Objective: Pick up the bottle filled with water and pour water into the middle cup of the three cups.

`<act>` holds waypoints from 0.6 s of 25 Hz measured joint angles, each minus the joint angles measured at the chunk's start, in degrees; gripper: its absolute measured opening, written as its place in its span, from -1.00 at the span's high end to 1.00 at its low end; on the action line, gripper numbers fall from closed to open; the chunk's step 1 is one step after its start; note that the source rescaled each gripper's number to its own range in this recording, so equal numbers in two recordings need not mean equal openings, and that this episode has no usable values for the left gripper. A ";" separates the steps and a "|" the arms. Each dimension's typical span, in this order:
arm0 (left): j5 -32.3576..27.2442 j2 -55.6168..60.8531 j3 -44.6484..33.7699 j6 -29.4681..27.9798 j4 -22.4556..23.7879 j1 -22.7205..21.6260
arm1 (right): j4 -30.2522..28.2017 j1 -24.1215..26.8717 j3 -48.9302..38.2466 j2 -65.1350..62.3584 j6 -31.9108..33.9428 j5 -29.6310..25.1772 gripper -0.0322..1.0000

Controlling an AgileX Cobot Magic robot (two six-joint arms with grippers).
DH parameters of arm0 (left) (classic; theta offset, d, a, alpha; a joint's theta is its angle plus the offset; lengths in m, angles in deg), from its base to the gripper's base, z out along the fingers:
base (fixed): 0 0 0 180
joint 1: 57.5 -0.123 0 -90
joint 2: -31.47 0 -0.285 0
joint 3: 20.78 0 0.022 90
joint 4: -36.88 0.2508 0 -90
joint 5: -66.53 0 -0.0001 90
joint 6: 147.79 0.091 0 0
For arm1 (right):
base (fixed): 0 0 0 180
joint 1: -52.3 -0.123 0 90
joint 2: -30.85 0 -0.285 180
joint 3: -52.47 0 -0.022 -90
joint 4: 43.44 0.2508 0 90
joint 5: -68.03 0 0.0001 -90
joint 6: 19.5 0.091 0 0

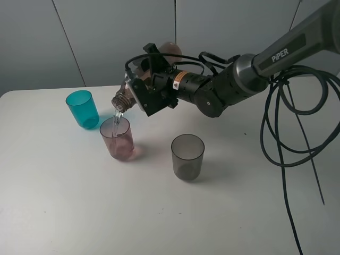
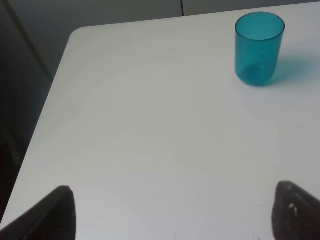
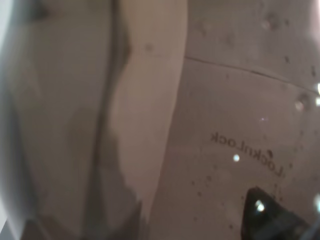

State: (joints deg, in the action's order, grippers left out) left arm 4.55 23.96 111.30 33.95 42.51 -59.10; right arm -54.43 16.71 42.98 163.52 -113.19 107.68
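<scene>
Three in a row on the table: teal cup, pink middle cup, smoky grey cup. My right gripper is clamped on the bottle, tipped neck-down just above the pink one, with a thin water stream going in. Step: pouring. Next, I'd judge: watch the level, then roll the bottle upright before overfill.

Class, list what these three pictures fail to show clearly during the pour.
- Exterior high: the bottle is mostly hidden behind the right claw; water left unreadable.
- Right wrist: blurred bottle fills the frame, hiding every cup.
- Left wrist: left claw cut off by the frame edge; only the teal cup shows.
</scene>
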 joint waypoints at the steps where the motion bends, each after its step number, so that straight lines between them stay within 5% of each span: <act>1: 0.00 0.00 0.00 0.00 0.00 0.00 | 0.00 0.00 0.00 0.00 -0.15 0.09 0.93; 15: 0.00 0.00 0.00 0.20 0.00 0.00 | 0.00 0.00 0.00 0.00 -4.08 2.76 0.93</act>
State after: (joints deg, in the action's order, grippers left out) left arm 4.55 23.96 111.30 34.15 42.51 -59.10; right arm -54.43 16.71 42.98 163.52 -117.26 110.44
